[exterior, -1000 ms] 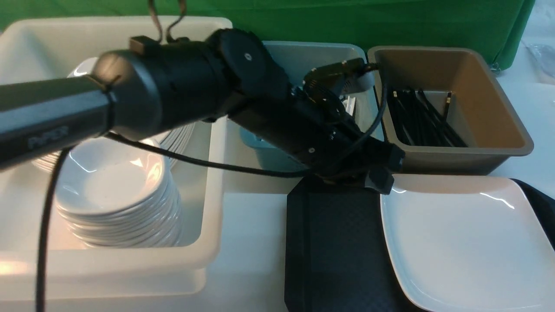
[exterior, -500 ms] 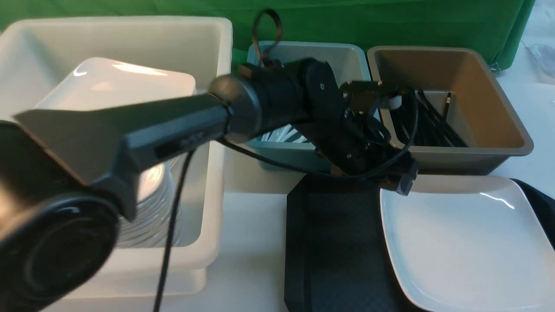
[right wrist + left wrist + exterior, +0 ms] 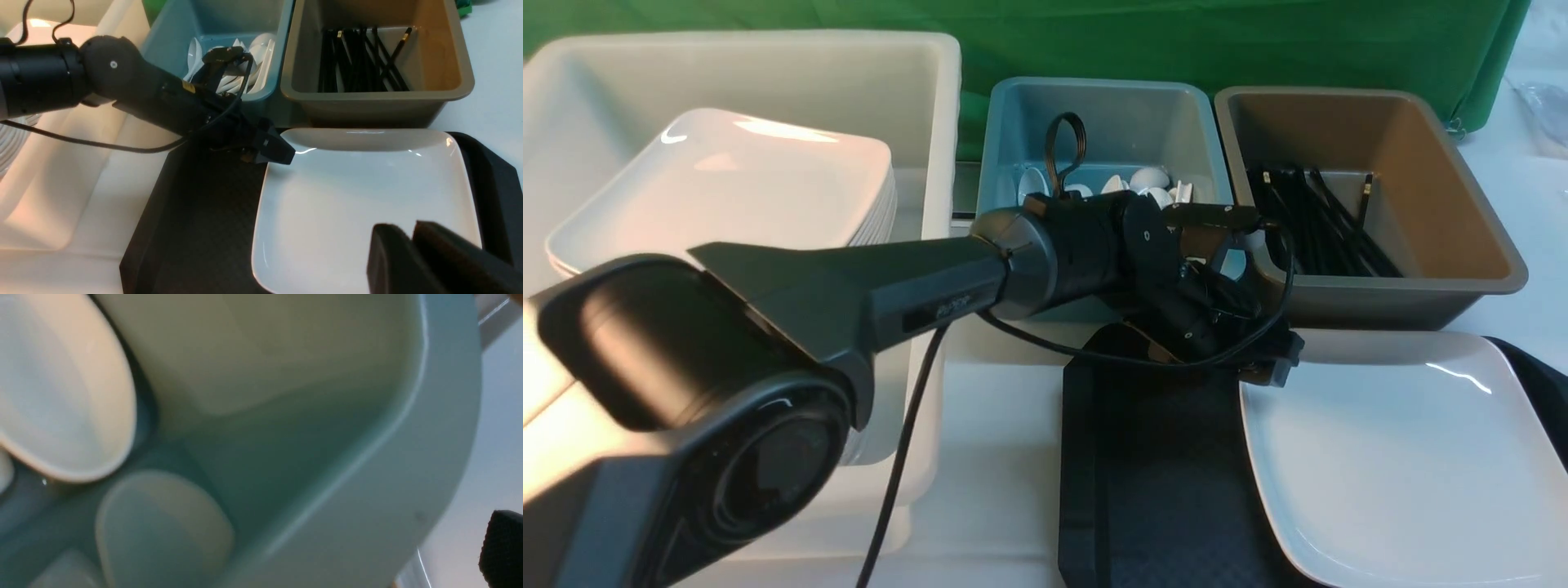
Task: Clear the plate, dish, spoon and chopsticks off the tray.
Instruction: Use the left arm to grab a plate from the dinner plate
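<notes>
— What is left on the black diamond-textured plastic tray (image 3: 1152, 465)?
— Only the large glossy white square plate (image 3: 1388, 457), on its right half, beneath the slightly open, empty right gripper (image 3: 412, 234); lifting it is judged next
— Is room given?
— Its far-left corner is crowded by the released, empty left gripper (image 3: 1270, 366), just before the blue plastic tub (image 3: 1094, 86)

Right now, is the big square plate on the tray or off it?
On it. The plate lies on the right half of the tray; the tray's black rim shows past the plate's right edge.
</notes>
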### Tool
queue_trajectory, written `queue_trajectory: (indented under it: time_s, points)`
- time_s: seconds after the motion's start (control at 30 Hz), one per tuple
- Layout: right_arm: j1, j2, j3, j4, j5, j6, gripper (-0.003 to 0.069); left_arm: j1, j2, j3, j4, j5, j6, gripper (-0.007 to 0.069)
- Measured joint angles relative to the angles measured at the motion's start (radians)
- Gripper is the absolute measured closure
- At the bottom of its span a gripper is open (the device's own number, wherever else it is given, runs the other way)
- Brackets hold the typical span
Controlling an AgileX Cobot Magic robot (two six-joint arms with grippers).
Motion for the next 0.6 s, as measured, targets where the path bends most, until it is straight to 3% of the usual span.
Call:
queue_trajectory:
  time_s: [0.3,0.43,0.6]
  points:
    - [0.000,0.014,0.000,0.000,-0.004,-0.001,0.0547,-0.026,0.023,-0.002,-0.003,-0.046,0.031,0.0099]
    - [0.000,0.014,0.000,0.000,-0.004,-0.001,0.0547,-0.028,0.027,-0.002,-0.005,-0.064,0.038,0.0139]
    - [0.000,0.014,0.000,0.000,-0.004,-0.001,0.0547,-0.028,0.030,-0.002,0.006,-0.075,0.045,0.0364]
